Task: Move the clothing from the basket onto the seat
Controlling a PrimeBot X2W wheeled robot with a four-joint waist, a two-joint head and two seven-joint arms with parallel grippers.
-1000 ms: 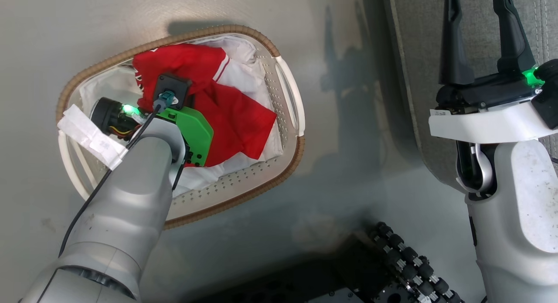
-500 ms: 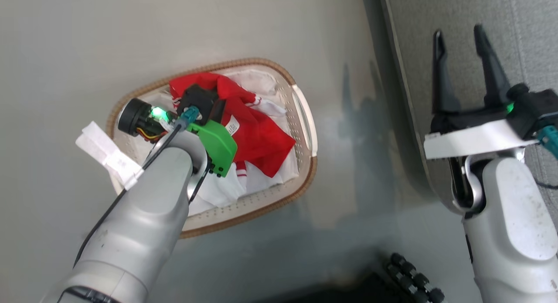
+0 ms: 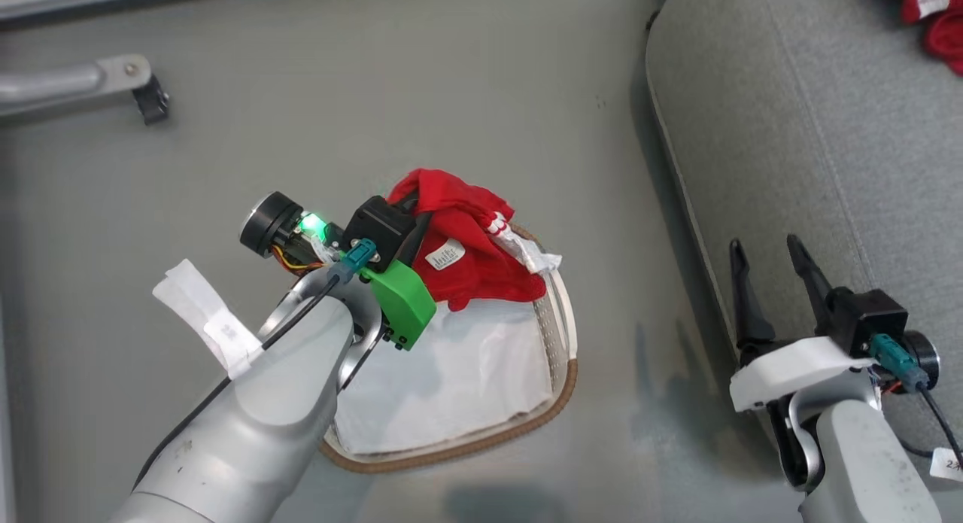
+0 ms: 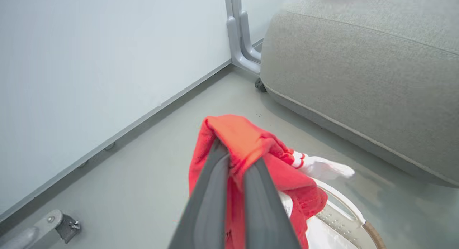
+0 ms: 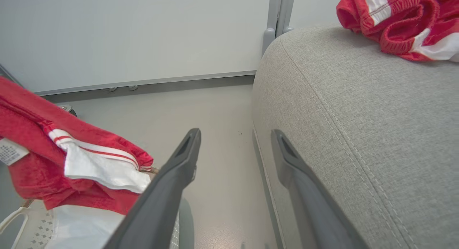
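Note:
My left gripper (image 4: pixel 235 156) is shut on a red garment (image 3: pixel 470 244) with white trim, part of the clothing. The garment hangs bunched above the far end of the white basket (image 3: pixel 558 335) with its brown rim. In the left wrist view the red cloth (image 4: pixel 247 138) drapes over both fingers. White fabric (image 3: pixel 451 372) lies flat in the basket; I cannot tell if it is a garment or a liner. My right gripper (image 3: pixel 764 243) stands open and empty beside the grey seat (image 3: pixel 797 132). Another red and white garment (image 5: pixel 401 23) lies on the seat.
The basket stands on a grey floor just left of the seat's rounded edge (image 5: pixel 265 109). A grey metal leg with a caster (image 3: pixel 113 75) reaches in at the far left. A pale wall (image 4: pixel 107 44) and a grey frame post (image 4: pixel 240 37) close off the far side.
My left gripper has risen with the red garment, lifting it clear of the white fabric. The head camera has shifted, bringing in more of the seat. The right gripper has stayed open.

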